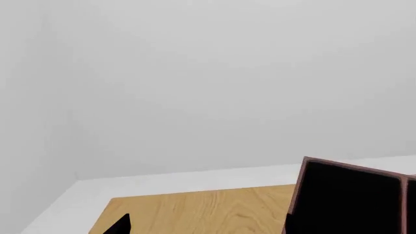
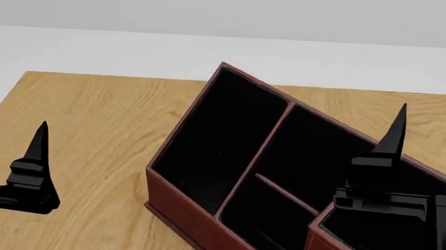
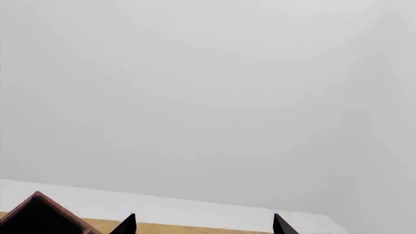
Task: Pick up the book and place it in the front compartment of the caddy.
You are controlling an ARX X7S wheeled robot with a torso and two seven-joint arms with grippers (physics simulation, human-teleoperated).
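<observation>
The book is out of view in every frame. The dark red caddy, black inside and split by dividers, stands at an angle on the wooden table; one corner of it shows in the left wrist view and one in the right wrist view. My right gripper hovers above the caddy's near right compartments, and in its own view the gripper is open with nothing between its fingertips. My left gripper hangs over bare table left of the caddy; both fingertips show, spread wide apart.
The wooden table stretches left of and behind the caddy. Its far edge meets a white floor strip below a pale grey wall. Nothing else stands on the visible tabletop.
</observation>
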